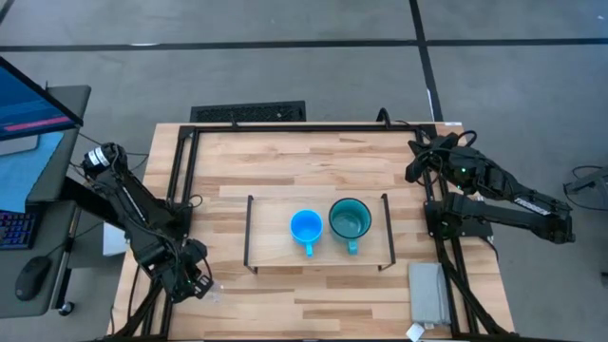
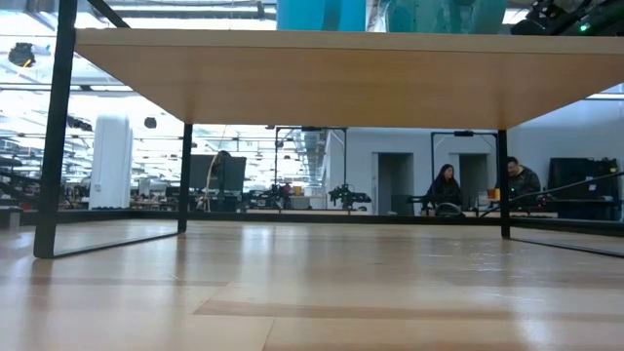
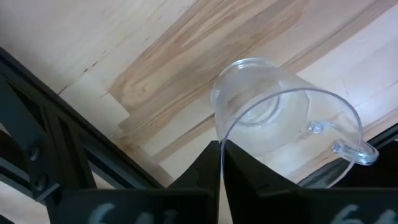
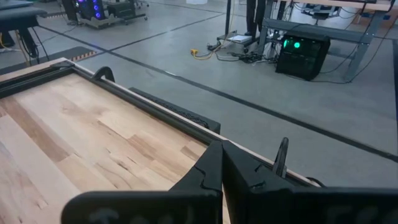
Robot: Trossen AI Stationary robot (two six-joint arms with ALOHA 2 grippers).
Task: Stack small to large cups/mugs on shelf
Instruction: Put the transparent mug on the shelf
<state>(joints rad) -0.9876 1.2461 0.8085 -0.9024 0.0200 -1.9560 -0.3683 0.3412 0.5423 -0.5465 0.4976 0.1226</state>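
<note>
A small clear glass cup (image 3: 273, 106) with a handle is at the table's near left corner and shows faintly in the high view (image 1: 213, 289). My left gripper (image 3: 221, 144) (image 1: 198, 281) is shut on it. A bright blue mug (image 1: 305, 228) and a larger teal mug (image 1: 350, 219) stand upright side by side on the shelf board (image 1: 275, 237), handles toward the near edge. The low view looks under the board (image 2: 292, 78), with both mugs' bottoms at the picture's top. My right gripper (image 4: 222, 148) (image 1: 418, 163) is shut and empty at the table's far right. My left gripper pinches the cup's wall at the rim (image 3: 222, 134), on the side away from the handle (image 3: 351, 151), with one finger inside and one outside. The fingers come from above, pointing down. The cup's mouth faces the gripper; whether its base rests on the table, I cannot tell.
Black frame rails (image 1: 180, 171) run along the table's left, far and right edges. A grey flat object (image 1: 427, 291) lies at the near right. The shelf's wire uprights (image 1: 249, 233) stand at its two ends. Bare wood lies between the shelf and the near edge.
</note>
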